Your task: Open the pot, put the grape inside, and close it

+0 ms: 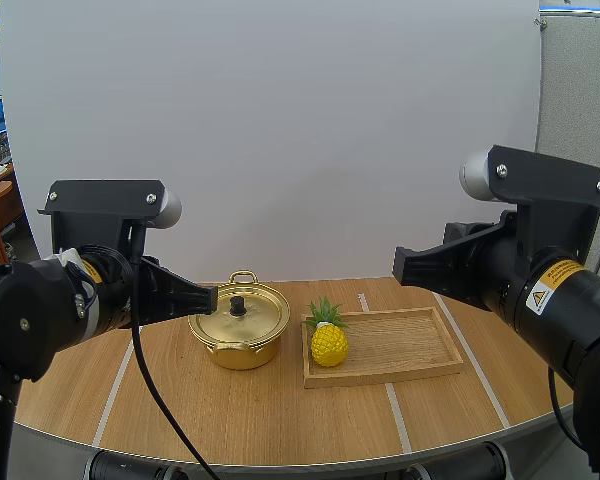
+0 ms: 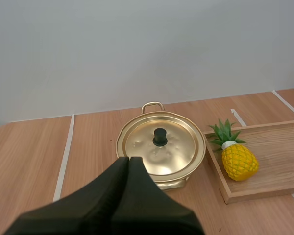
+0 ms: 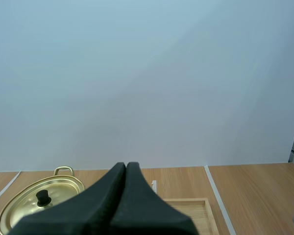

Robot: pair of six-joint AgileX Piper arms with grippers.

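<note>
Facing the lidded pot (image 1: pixel 239 325), just beyond and below the left gripper (image 1: pixel 210 297) (closed, empty) — likely needing parting the jaws, centring on the black knob (image 2: pixel 159 137), lifting straight. Leaving the pineapple (image 1: pixel 328 340) on the tray (image 1: pixel 410 345), below the right gripper (image 1: pixel 398 265) — also closed, empty.

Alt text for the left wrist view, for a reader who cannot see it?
The left gripper, fingers shut together on nothing, points toward a gold pot with its lid on. Beside the pot, a toy pineapple sits in a wooden tray on the table.
</note>
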